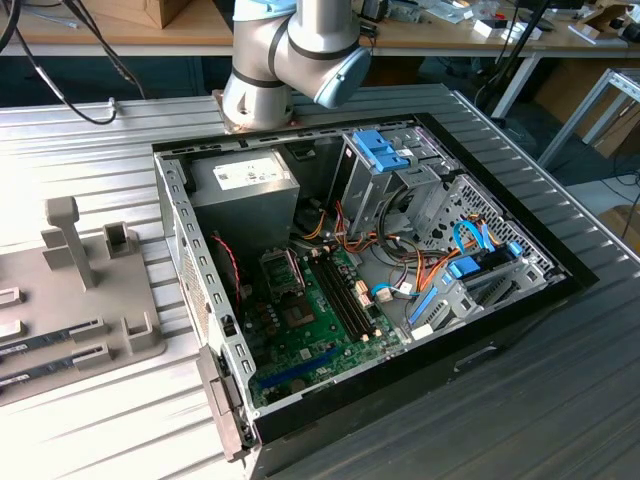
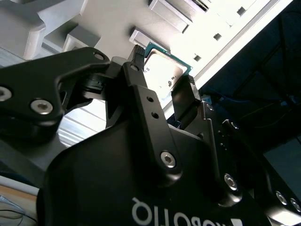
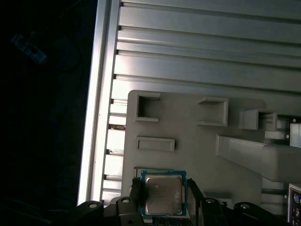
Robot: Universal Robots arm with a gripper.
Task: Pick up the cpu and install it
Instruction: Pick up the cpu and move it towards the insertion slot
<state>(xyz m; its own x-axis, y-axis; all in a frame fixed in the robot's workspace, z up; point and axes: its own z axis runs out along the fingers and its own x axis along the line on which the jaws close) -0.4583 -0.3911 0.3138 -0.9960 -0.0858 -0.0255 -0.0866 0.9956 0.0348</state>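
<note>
The cpu [image 3: 163, 194], held edge to edge over the grey holder tray [image 3: 188, 125]

It is a small, flat square chip with a silvery-grey metal top and a thin green board rim showing around it. In both wrist views the gripper [image 3: 163, 200] has its two black fingers [image 2: 137, 59] pressed against opposite edges of the chip. The metal face lies flat toward the first wrist camera and is untilted, square with the tray's recesses. The chip sits over the tray's edge zone. Whether it touches the tray cannot be told.
</note>
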